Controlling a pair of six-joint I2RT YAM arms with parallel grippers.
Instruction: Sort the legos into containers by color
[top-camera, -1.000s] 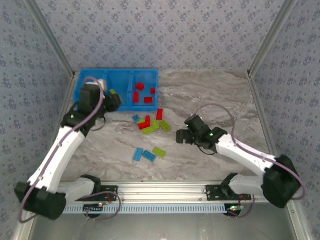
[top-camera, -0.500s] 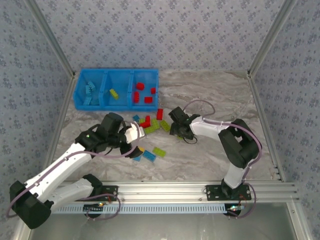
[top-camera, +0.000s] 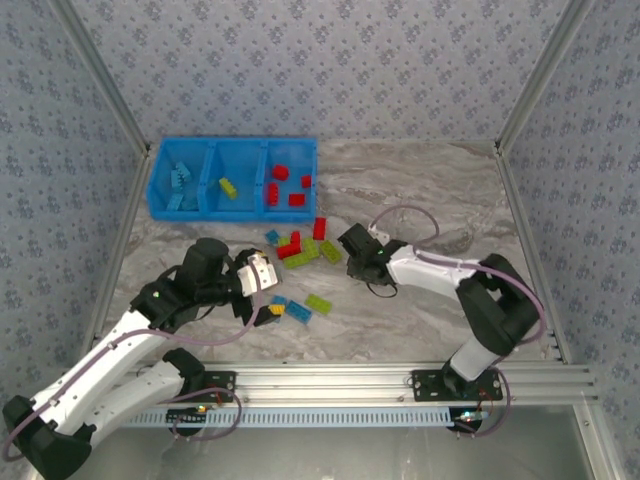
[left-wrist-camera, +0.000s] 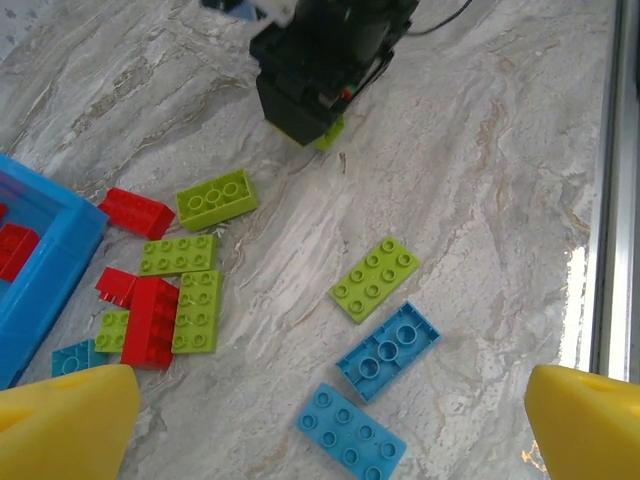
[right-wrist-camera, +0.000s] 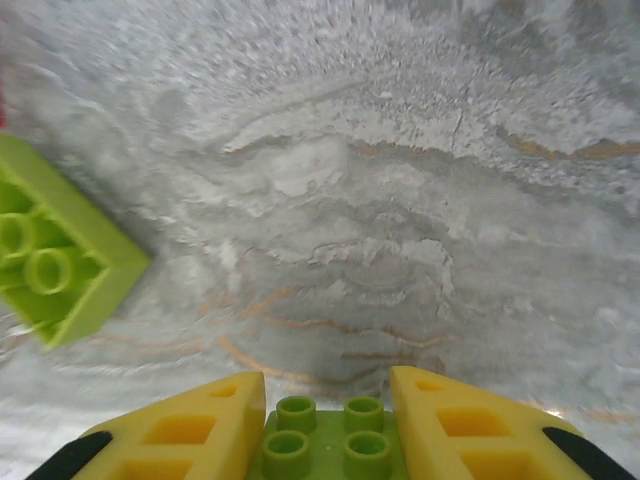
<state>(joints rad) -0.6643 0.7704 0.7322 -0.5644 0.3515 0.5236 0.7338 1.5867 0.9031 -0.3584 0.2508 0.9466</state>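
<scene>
The right fingers (right-wrist-camera: 190, 428) clamp a lime green brick (right-wrist-camera: 325, 442). The left fingers (left-wrist-camera: 60, 425) stand wide open above two light blue bricks (left-wrist-camera: 388, 350) on the desk (left-wrist-camera: 480, 180).

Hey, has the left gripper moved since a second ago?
Yes: from over the blue tray, the left gripper came toward the near rail, now by the loose blue bricks.

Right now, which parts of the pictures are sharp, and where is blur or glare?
Right wrist view: the tabletop is smeared, but the lime green brick between the right fingers is crisp. Left wrist view: the legos are sharp, the left fingers soft, and glare runs beside the metal rail.
</scene>
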